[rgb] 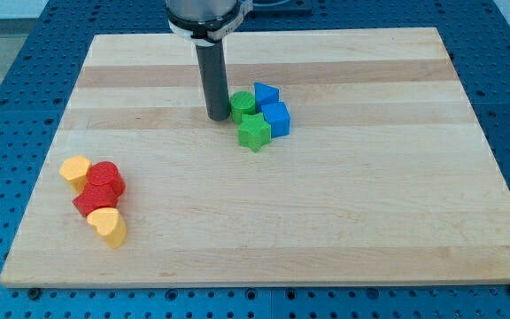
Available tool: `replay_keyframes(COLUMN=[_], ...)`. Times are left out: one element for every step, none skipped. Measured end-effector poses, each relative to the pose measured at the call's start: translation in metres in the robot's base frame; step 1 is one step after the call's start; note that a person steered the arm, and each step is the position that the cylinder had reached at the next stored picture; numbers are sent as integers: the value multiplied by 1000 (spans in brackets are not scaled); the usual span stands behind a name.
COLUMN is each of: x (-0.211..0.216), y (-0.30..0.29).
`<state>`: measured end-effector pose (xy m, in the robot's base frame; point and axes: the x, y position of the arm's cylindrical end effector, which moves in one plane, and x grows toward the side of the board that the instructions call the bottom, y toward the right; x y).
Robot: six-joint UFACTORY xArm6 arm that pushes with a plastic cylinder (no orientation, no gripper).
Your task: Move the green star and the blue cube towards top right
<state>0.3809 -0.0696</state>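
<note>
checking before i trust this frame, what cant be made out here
- Arm: cut off by the view's top; only its silver-grey end and the rod down to my tip show.
- Green cylinder: whether my tip touches it is too close to tell.
- Upper blue block: shape unclear, partly hidden behind the blue cube.

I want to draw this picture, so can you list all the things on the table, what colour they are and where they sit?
wooden board: one, pale wood, fills most of the view
green star: one, green, centre cluster, nearest the view's bottom
green cylinder: one, green, just right of my tip
blue blocks: two, blue, right side of the centre cluster
red blocks: two, red, lower left
yellow blocks: two, yellow, at either end of the red pair
my tip: one dark rod, beside the green cylinder's left
</note>
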Motion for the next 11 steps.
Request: replay_keyframes(x=[0,0,0,0,35,61,58,45,43,38,12], y=[14,21,21,20,8,1,12,76,85,84,68])
